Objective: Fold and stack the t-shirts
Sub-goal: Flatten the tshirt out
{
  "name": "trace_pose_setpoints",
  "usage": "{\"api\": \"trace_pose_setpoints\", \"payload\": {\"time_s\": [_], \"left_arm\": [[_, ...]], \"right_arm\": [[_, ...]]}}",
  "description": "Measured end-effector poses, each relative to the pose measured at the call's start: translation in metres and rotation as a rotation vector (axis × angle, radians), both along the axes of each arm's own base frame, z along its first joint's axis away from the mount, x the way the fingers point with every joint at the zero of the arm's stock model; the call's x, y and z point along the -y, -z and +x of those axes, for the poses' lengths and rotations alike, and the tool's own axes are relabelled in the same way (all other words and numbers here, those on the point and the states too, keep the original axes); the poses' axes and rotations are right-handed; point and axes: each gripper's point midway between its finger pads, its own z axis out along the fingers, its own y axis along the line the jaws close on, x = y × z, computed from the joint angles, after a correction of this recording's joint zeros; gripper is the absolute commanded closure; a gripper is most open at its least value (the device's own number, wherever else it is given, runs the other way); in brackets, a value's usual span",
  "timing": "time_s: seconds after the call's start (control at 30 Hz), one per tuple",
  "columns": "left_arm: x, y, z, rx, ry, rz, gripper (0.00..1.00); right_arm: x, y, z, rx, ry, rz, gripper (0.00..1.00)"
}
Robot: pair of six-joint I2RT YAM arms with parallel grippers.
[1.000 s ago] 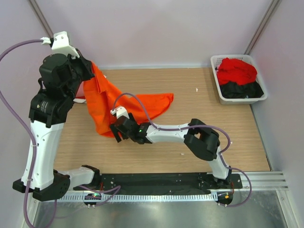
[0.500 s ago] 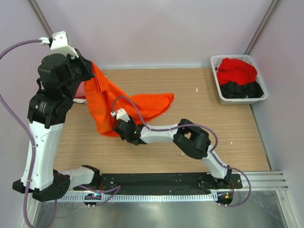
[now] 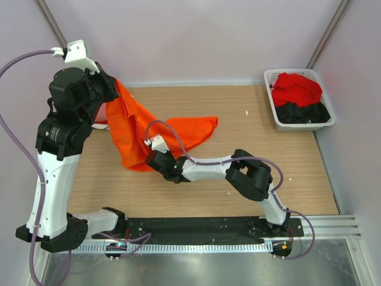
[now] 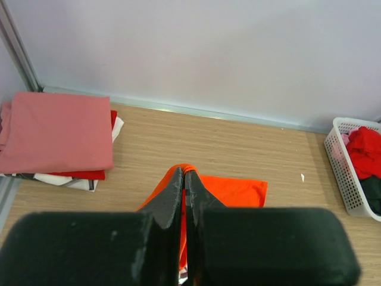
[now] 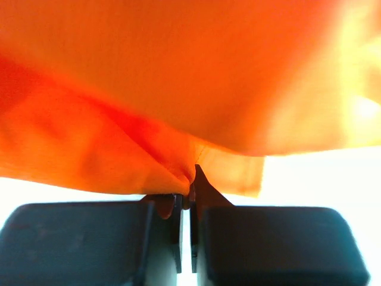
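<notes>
A bright orange t-shirt (image 3: 132,128) hangs from my raised left gripper (image 3: 113,89) and trails onto the table toward the right. In the left wrist view the left gripper (image 4: 186,173) is shut on a fold of the orange t-shirt (image 4: 238,190). My right gripper (image 3: 152,159) sits low at the shirt's bottom edge. In the right wrist view the right gripper (image 5: 191,176) is shut on a pinch of the orange cloth (image 5: 178,89). A folded stack with a salmon-pink t-shirt (image 4: 56,131) on top, then red (image 4: 89,174) and white (image 4: 59,179), lies at the far left.
A white slatted basket (image 3: 300,124) stands at the back right, holding a red t-shirt (image 3: 296,88) and a black one (image 3: 303,112). The basket (image 4: 340,173) also shows at the right of the left wrist view. Walls close the table's back and sides.
My right gripper has gone from open to shut on the orange shirt's lower edge, shifting slightly down and right. The left arm has kept its hold and place.
</notes>
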Motion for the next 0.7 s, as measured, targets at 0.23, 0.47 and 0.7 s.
{"api": "trace_pose_setpoints", "payload": {"time_s": [0.23,0.47,0.7], "left_arm": [[-0.001,0.006,-0.001,-0.013,0.0,0.007,1.0],[-0.003,0.011,-0.027,0.004,0.046,0.021,1.0],[0.012,-0.028,-0.082,0.173,0.241,0.005,1.0]], "right_arm": [[0.046,-0.058,-0.01,0.052,0.039,0.017,0.99],[0.128,-0.184,-0.027,0.198,0.113,0.142,0.99],[0.223,-0.344,-0.07,0.349,0.068,0.45,0.99]]}}
